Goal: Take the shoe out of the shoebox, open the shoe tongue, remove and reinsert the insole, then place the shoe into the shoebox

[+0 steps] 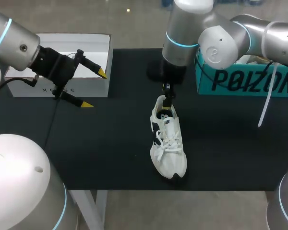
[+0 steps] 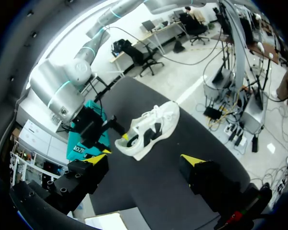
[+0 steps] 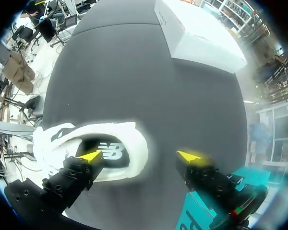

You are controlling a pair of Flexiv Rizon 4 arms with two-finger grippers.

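Observation:
A white shoe (image 1: pixel 167 143) with dark side panels lies upright in the middle of the black table, toe toward the front edge. My right gripper (image 1: pixel 167 103) hangs over its heel. In the right wrist view the right gripper (image 3: pixel 140 155) is open: one finger reaches into the shoe (image 3: pixel 120 139) opening, the other stands outside the heel, with the heel wall between them. My left gripper (image 1: pixel 94 88) is open and empty, in front of the white shoebox (image 1: pixel 86 62) at the back left. From the left gripper (image 2: pixel 144 159) the shoe (image 2: pixel 153 127) lies well ahead.
A teal box (image 1: pixel 245 79) stands at the back right beside my right arm, with a white strap hanging over its front. Bare black tabletop (image 1: pixel 101 143) stretches between the white shoebox and the shoe.

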